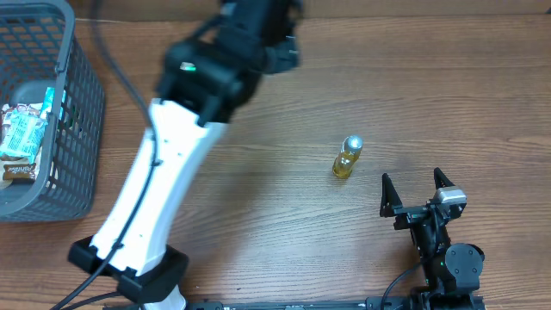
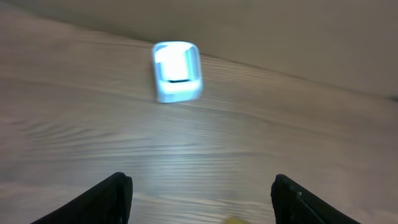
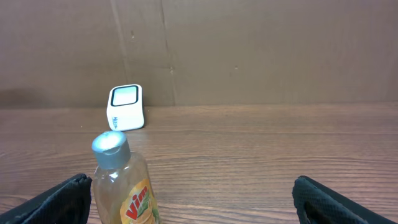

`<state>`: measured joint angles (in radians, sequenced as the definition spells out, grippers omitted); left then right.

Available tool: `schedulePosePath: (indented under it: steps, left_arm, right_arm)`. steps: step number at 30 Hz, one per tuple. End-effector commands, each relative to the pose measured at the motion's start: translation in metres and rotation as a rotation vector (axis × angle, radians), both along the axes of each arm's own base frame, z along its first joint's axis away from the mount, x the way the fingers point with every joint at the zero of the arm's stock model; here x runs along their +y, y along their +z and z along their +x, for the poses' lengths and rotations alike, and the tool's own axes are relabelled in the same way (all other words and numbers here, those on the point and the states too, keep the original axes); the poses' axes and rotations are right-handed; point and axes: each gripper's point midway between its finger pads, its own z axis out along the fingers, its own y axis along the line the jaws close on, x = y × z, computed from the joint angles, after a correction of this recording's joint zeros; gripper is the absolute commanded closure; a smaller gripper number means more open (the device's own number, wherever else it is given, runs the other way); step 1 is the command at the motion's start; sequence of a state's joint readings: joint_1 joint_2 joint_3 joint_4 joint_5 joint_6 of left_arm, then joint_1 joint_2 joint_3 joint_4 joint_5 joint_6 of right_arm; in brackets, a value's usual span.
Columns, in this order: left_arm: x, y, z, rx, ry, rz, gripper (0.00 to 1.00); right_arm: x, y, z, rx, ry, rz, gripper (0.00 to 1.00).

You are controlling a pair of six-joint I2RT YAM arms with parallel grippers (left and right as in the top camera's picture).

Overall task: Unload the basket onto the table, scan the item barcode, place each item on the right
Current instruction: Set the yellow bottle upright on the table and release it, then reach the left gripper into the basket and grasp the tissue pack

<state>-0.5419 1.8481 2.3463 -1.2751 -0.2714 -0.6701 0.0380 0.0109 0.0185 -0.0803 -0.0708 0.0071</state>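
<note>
The item, a small Vim bottle (image 1: 347, 157) of yellow liquid with a grey cap, stands upright on the wooden table. In the right wrist view the bottle (image 3: 124, 186) is close in front of my right gripper (image 3: 193, 193), near its left finger; no barcode shows. The right gripper (image 1: 417, 191) is open and empty. A white scanner (image 3: 125, 107) stands at the far wall. My left gripper (image 2: 202, 183) hovers open and empty, with the blurred scanner (image 2: 177, 71) ahead of it. In the overhead view the left arm (image 1: 172, 164) reaches to the table's far side and hides the scanner.
A grey plastic basket (image 1: 77, 129) holding snack packets (image 1: 21, 138) stands at the left edge of the table. A brown wall (image 3: 249, 50) closes off the far side. The left arm's base (image 1: 129, 267) sits at the front left.
</note>
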Motion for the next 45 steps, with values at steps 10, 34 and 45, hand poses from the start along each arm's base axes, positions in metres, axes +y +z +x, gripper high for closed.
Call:
schedulePosePath:
  steps: [10,34,45]
  left_arm:
    - [0.191,-0.024,-0.011,0.206,0.408,0.102,0.26]
    - [0.308,-0.042,-0.053,0.355,0.715,0.206,0.26]
    - [0.346,-0.043,-0.07,0.387,0.797,0.208,0.23]
  right_arm:
    - [-0.002,-0.003,0.0,0.0,-0.008,0.005,0.0]
    - [-0.002,-0.003,0.0,0.0,-0.008,0.005,0.0]
    - [-0.002,-0.003,0.0,0.0,-0.008,0.005,0.0]
